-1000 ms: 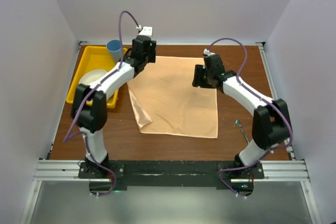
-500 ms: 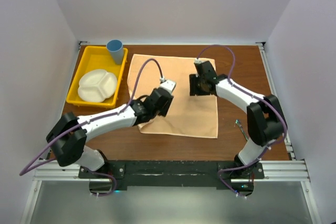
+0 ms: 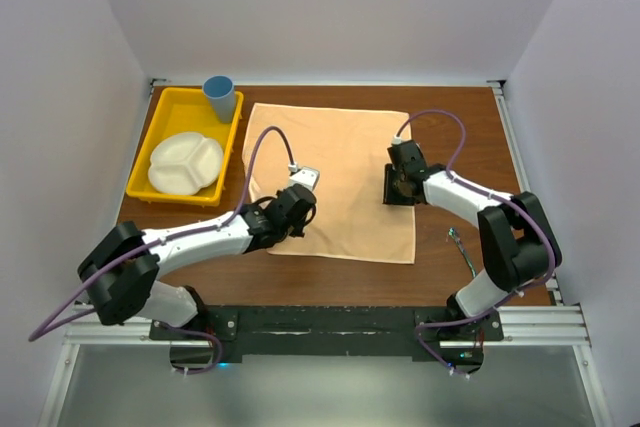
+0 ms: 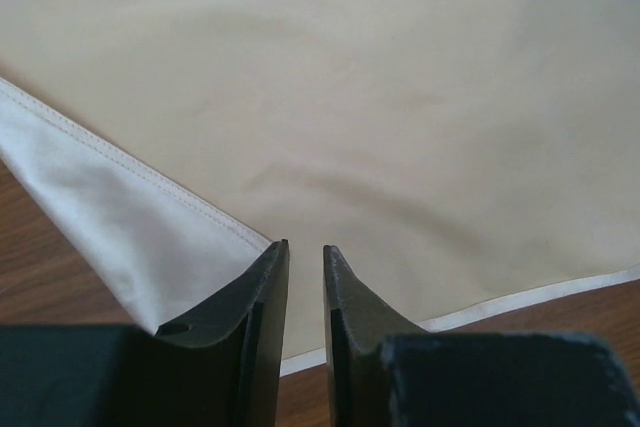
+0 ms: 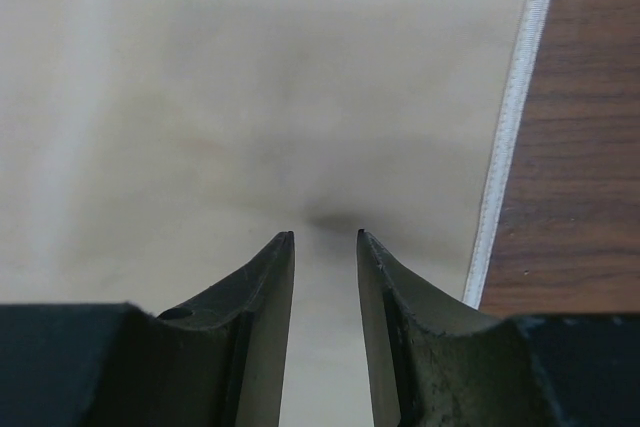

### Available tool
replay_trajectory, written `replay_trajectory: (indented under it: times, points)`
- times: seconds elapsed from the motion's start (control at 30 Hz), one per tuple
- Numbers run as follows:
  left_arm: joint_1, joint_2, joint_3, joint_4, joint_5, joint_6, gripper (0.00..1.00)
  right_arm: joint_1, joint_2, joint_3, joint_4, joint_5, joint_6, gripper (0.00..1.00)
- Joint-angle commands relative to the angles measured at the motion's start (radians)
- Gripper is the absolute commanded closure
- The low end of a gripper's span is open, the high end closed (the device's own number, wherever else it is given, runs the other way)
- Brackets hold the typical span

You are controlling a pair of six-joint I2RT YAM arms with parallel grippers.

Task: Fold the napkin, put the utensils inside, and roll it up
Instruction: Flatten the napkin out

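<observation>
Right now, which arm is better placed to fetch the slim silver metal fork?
Right. The silver fork lies on the wooden table past the right edge of the peach-orange cloth napkin, and the right hand is near that edge. The left hand is at the near-left corner.

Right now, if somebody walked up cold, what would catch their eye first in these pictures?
The big peach-orange napkin spread in the middle, with the left fingers low at its near-left corner, where a flap is folded over, and the right fingers low just inside its right edge. Next comes the bright yellow tray at far left holding a white divided plate, a blue cup at its far corner.
</observation>
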Motion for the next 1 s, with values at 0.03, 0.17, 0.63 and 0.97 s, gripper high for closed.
replay_trajectory:
  times: [0.03, 0.17, 0.63, 0.97]
  points:
    - [0.000, 0.048, 0.026, -0.022, -0.038, -0.071, 0.78, -0.044, 0.036, -0.026, 0.040, 0.081, 0.040, 0.69]
    - [-0.013, 0.025, 0.022, -0.011, -0.022, -0.069, 0.80, -0.147, 0.067, -0.013, -0.032, 0.049, 0.044, 0.82]
    - [-0.070, 0.240, 0.151, 0.002, -0.027, -0.029, 0.88, -0.121, -0.004, 0.037, -0.060, -0.098, -0.014, 0.78]
    - [-0.070, 0.254, 0.098, 0.017, -0.041, -0.043, 0.90, -0.133, 0.068, 0.030, -0.021, -0.084, 0.024, 0.79]
